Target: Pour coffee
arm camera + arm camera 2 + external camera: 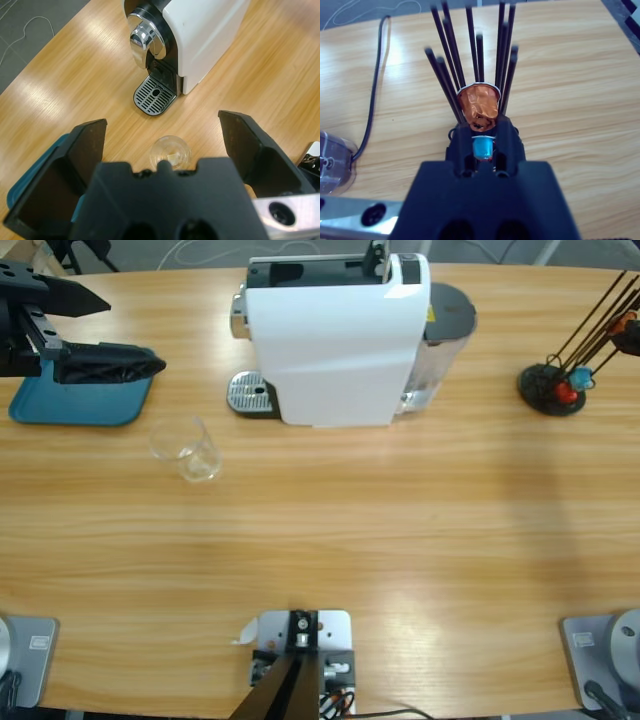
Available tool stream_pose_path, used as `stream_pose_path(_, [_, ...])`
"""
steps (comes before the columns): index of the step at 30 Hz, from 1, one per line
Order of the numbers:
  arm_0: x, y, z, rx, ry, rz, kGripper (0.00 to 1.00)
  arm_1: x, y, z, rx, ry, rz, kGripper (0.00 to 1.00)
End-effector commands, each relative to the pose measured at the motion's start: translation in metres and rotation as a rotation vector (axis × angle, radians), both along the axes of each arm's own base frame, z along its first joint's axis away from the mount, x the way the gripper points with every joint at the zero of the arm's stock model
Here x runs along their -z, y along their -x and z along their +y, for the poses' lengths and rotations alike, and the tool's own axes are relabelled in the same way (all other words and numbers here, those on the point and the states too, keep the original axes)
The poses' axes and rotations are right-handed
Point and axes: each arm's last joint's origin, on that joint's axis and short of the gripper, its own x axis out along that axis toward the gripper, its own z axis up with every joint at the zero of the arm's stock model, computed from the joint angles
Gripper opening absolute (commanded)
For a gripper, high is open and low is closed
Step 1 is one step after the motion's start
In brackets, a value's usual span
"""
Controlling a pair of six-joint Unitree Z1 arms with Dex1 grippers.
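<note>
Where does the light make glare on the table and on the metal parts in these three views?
High view: a broad pale sheen lies on the wooden table in front of the coffee machine. Left wrist view: bright patches on the wood at the left, and a strong highlight on the machine's chrome spout. Right wrist view: a pale glare patch on the wood beside the black cable.

white coffee machine (335,350) at table (400,540) rear centre; teal tray (80,400) far left; black capsule rack (560,380) far right.
</note>
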Motion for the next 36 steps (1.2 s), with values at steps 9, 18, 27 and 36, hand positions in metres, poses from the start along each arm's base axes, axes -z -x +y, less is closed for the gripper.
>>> stream_pose_path(9, [0.015, 0.002, -0.009, -0.019, -0.01, 0.061, 0.968, -0.059, 0.04, -0.001, -0.02, 0.015, -0.11, 0.0])
stream_pose_path(18, [0.022, 0.003, -0.015, -0.023, -0.065, 0.044, 0.968, -0.095, 0.061, 0.024, -0.389, 0.069, -0.108, 0.0])
stream_pose_path(27, [0.001, 0.023, 0.026, -0.17, -0.049, -0.115, 0.968, -0.1, 0.068, 0.077, -0.992, 0.242, -0.034, 0.0])
stream_pose_path(36, [0.0, 0.042, 0.069, -0.315, 0.015, -0.161, 0.966, -0.134, 0.017, 0.181, -1.318, 0.157, -0.092, 0.0])
